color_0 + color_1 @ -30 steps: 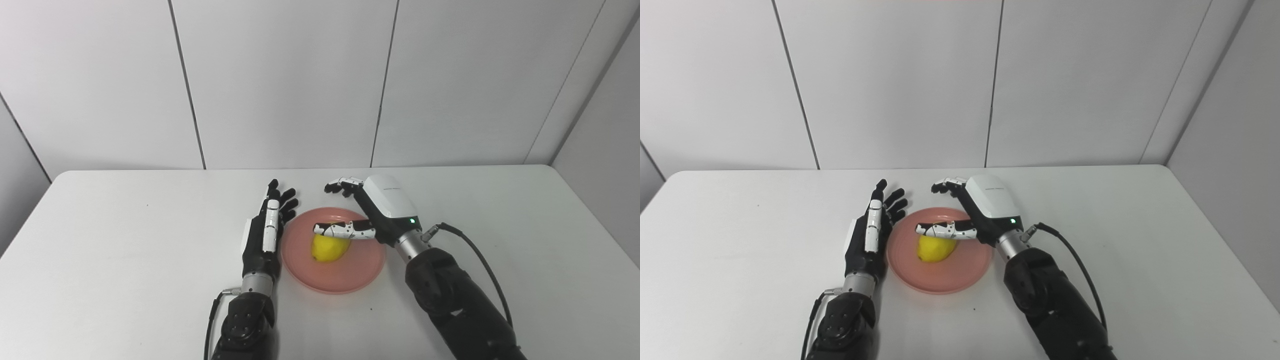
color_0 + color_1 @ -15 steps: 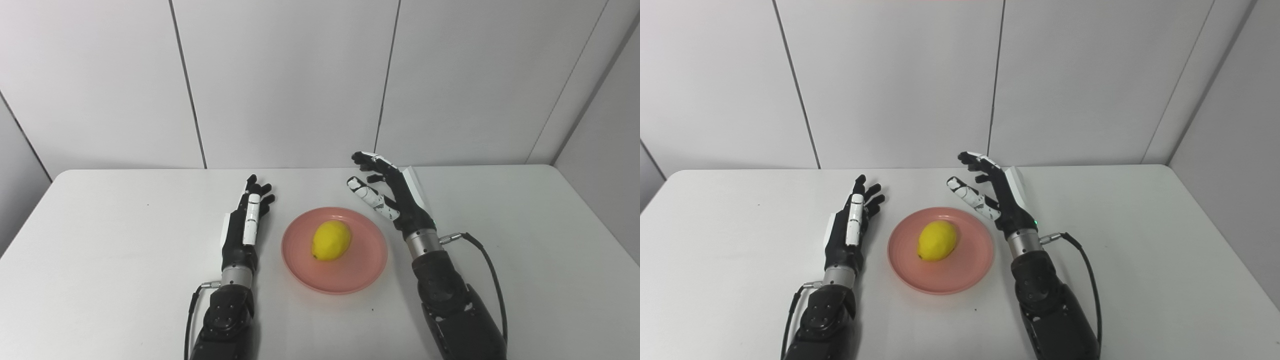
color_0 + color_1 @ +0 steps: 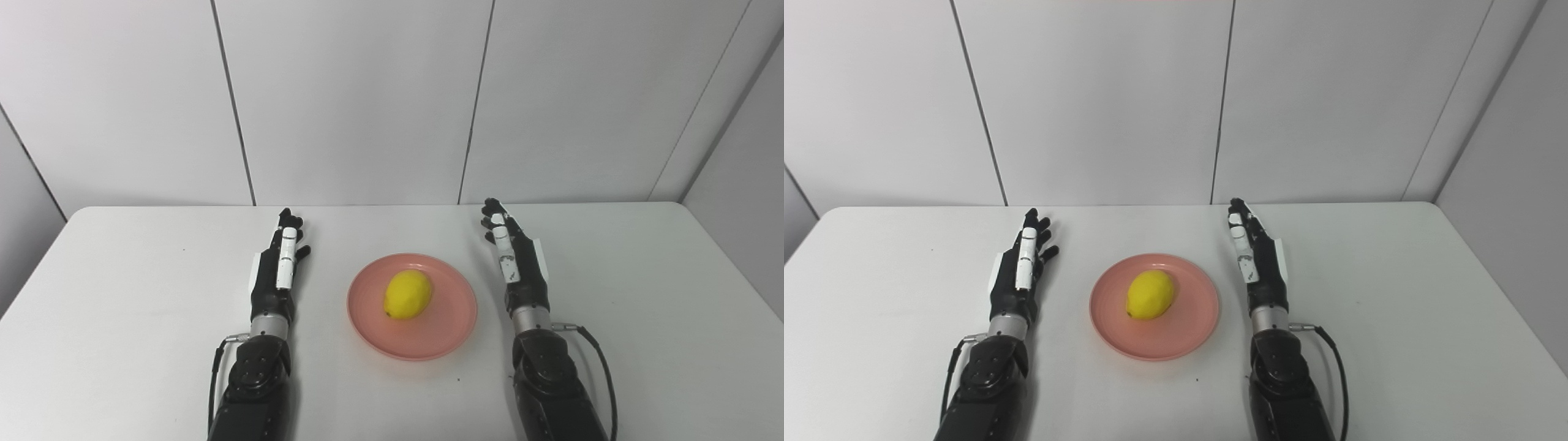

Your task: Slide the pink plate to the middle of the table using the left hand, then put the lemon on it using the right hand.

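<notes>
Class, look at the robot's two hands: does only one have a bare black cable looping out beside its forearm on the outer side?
No, both do: a cable arcs outward from the right wrist. The left hand has its cable looping out beside the forearm too.

So the counter (image 3: pixel 122 294) is plain white with rounded back corners, and a few tiny dark specks on it, one near the left side and one toward the front. Behind it is a wall (image 3: pixel 355 98) of pale grey panels split by thin dark vertical seams, with angled side panels at both edges.
</notes>
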Robot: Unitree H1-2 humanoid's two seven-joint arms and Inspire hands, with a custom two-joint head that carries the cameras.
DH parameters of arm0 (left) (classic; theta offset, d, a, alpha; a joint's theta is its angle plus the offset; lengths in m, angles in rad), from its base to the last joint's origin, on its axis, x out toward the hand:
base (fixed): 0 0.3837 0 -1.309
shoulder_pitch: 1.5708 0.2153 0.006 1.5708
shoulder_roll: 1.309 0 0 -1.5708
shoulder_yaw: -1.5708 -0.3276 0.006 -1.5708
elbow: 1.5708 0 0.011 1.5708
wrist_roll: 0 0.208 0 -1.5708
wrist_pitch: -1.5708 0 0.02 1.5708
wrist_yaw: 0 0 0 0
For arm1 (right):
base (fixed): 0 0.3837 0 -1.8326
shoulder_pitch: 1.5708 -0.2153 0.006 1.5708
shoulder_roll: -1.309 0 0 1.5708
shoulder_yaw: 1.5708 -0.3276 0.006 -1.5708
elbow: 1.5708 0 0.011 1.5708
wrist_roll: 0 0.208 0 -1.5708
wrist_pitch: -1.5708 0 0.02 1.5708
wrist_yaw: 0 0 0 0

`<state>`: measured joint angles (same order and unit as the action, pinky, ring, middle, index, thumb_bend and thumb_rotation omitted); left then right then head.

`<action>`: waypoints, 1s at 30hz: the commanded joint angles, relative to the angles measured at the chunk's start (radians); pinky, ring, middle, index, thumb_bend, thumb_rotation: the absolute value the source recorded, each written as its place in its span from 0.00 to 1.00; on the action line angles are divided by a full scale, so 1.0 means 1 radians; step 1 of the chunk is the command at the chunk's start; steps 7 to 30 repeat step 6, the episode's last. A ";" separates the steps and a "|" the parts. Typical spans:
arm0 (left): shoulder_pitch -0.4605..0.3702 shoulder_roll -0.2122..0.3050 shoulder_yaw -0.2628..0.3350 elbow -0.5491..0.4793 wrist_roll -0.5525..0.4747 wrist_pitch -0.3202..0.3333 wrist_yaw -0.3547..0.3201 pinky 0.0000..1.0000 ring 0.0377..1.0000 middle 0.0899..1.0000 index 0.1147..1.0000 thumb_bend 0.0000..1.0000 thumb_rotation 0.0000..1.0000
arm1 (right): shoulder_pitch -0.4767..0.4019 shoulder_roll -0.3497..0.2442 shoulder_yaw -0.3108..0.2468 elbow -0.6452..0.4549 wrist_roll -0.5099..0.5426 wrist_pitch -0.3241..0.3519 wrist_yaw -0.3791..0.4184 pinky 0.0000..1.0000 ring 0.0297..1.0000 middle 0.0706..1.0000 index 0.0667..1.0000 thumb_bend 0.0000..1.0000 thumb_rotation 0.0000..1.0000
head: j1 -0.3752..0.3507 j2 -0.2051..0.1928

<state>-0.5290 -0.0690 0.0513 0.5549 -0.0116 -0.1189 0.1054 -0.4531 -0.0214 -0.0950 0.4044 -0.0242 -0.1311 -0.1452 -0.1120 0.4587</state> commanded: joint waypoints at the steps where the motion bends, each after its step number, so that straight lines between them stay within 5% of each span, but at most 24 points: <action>1: -0.034 0.011 0.001 0.018 0.016 -0.021 0.018 1.00 0.96 0.95 0.95 0.69 1.00 | -0.027 0.011 -0.012 -0.018 0.023 -0.017 -0.007 0.88 0.85 0.84 0.83 0.69 1.00 | 0.000 0.002; 6: -0.041 0.014 -0.002 0.042 0.027 -0.028 0.025 1.00 0.96 0.95 0.95 0.68 1.00 | -0.016 0.020 -0.032 -0.024 0.088 0.039 0.018 0.94 0.89 0.88 0.85 0.70 1.00 | 0.001 0.004; 30: -0.041 0.014 -0.002 0.042 0.027 -0.028 0.025 1.00 0.96 0.95 0.95 0.68 1.00 | -0.016 0.020 -0.032 -0.024 0.088 0.039 0.018 0.94 0.89 0.88 0.85 0.70 1.00 | 0.001 0.004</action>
